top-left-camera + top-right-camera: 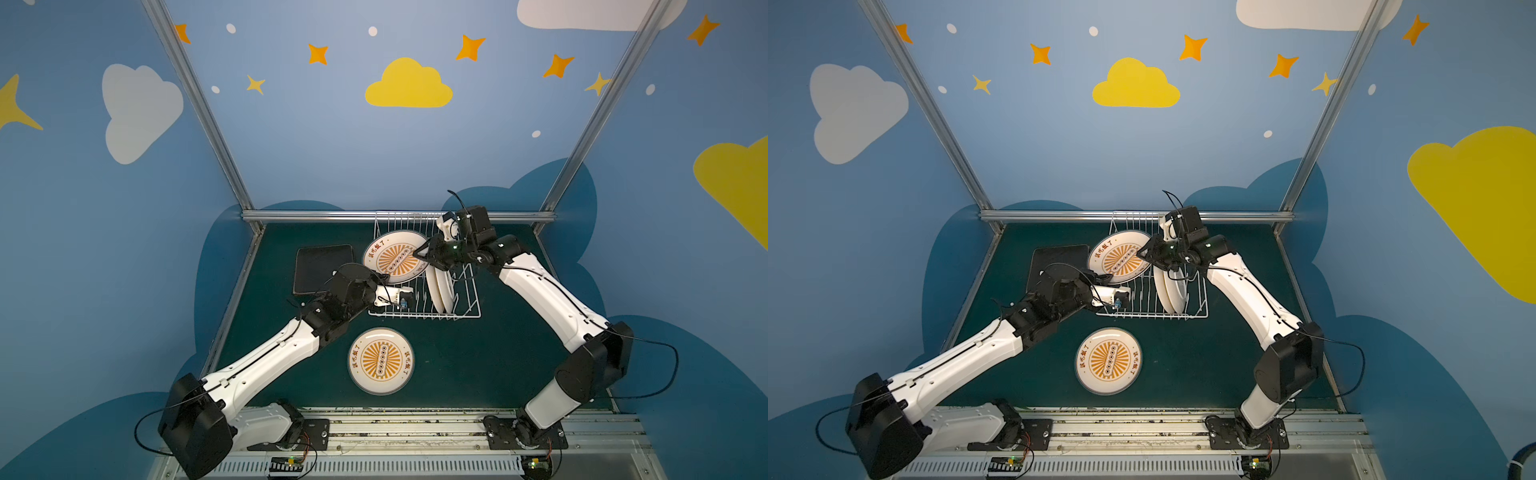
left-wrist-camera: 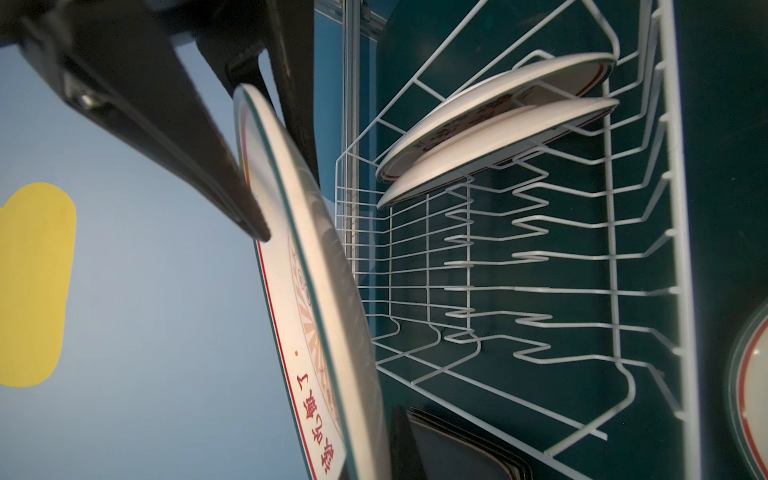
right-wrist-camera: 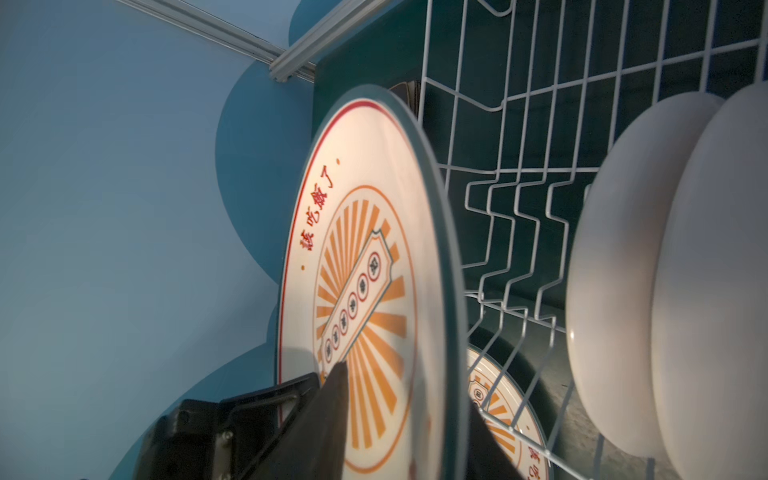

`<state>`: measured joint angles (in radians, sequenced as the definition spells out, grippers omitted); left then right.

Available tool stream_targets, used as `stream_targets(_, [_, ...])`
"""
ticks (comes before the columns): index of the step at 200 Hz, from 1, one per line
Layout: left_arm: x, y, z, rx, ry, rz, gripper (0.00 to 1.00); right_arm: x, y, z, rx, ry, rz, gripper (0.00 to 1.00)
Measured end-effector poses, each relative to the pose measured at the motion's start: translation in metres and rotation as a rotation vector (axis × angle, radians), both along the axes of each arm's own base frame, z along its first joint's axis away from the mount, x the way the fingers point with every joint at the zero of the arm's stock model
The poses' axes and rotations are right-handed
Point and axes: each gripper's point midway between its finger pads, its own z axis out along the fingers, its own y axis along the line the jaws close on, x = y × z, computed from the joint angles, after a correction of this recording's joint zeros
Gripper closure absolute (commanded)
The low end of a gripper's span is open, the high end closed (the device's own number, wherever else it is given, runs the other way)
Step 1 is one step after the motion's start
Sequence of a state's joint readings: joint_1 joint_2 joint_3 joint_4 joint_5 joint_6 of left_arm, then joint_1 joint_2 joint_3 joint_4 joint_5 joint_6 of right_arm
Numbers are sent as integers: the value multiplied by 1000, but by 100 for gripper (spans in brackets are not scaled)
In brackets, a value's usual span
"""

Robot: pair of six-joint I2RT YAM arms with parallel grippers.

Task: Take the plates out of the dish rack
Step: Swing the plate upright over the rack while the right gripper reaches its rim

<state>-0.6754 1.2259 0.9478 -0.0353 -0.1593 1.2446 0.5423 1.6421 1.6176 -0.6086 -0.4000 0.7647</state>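
The dark green tabletop (image 1: 478,365) carries the white wire dish rack (image 1: 415,307) near its back edge. A black square plate (image 1: 322,268) lies flat just left of the rack, and a round sunburst plate (image 1: 380,360) lies face up in front of it. In the rack's right part two white plates (image 1: 441,291) stand on edge between the tines, leaning together, while a lifted plate (image 1: 395,257) with the same sunburst print hangs tilted over the rack's back-left part. The left pincer (image 1: 385,277) is clamped on the lifted plate's near rim; the right pincer (image 1: 422,252) straddles the opposite rim, but I cannot tell whether its jaws are pressing.
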Motion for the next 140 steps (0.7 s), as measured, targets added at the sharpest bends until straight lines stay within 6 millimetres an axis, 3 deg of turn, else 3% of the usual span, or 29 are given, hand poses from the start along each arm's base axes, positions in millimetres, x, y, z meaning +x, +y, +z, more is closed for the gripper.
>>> stream_targets(40, [0, -1, -1, 21, -19, -1, 97, 4, 0, -2, 35, 65, -61, 100])
stream_targets(48, [0, -2, 1, 14, -27, -1, 95, 6, -2, 0, 47, 74, -75, 100])
stream_targets(59, [1, -2, 3, 6, -32, 3, 82, 7, -1, 1, 60, 78, -79, 100])
stream_targets(74, [2, -2, 2, 0, -29, 9, 74, 8, 2, 4, 63, 47, -59, 100])
stream_targets(86, [2, -2, 3, -8, -28, 14, 57, 8, 3, 3, 67, 35, -47, 100])
stream_targets(121, [5, 0, 7, -58, -15, 47, 15, 9, -1, -15, 79, 56, -47, 100])
stream_targets(140, [5, 0, 12, -100, -11, 66, 1, 10, -7, -22, 93, 66, -65, 100])
